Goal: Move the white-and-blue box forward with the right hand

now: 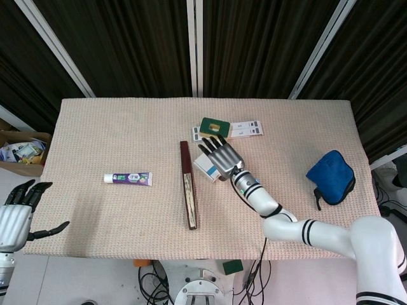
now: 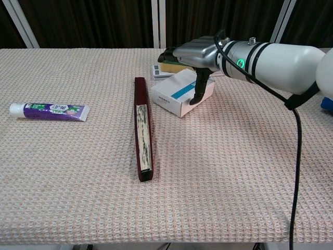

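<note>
The right hand (image 2: 193, 56) has let go of the white-and-blue box (image 2: 179, 92), fingers open above it and thumb down its near side. The box appears to rest on the woven table cover (image 2: 218, 172), just beside the dark red case (image 2: 142, 134) and in front of the green sponge (image 1: 214, 128). Step in hand: placement. Next move: lift clear without dragging the box.

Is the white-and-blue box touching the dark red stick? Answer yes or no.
No: in the chest view the white-and-blue box, under the right hand, lies right of the dark red stick with bare cloth between them.
</note>
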Controlling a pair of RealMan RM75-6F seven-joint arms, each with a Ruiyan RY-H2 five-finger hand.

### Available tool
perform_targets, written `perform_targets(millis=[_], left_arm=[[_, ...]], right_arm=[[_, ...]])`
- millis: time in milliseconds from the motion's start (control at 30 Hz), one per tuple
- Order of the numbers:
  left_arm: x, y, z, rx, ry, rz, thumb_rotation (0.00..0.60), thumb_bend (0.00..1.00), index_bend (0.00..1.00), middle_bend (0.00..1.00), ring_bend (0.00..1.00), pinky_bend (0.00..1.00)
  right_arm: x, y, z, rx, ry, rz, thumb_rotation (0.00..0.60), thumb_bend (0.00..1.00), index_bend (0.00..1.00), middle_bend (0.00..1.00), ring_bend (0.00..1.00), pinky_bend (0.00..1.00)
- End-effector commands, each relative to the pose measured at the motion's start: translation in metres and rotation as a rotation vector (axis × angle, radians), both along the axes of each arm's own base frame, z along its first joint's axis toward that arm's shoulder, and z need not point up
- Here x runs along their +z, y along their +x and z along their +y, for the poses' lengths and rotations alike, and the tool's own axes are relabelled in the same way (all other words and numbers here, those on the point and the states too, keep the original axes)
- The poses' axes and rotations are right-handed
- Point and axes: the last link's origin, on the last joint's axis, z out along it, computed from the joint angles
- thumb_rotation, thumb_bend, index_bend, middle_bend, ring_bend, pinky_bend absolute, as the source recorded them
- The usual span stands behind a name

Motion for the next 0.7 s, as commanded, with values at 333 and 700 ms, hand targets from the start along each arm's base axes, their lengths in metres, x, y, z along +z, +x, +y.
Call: perform_targets(millis=[333, 700], left_arm=[[0.001, -0.001, -0.001, 0.005, 0.002, 0.002, 0.274, 0.00, 0.15, 0.19, 0.08, 0.13], [-0.002, 0.002, -0.007, 0.001, 0.013, -0.009, 0.277, 0.00, 0.15, 0.19, 0.08, 0.13]], right_arm=[[0.114, -0.079, 0.083, -0.007, -0.114, -0.072, 0.600, 0.02, 0.00, 0.00, 0.00, 0.00], [0.192, -0.212, 0.215, -0.270, -0.411, -0.032, 0.600, 0.02, 0.00, 0.00, 0.00, 0.00]])
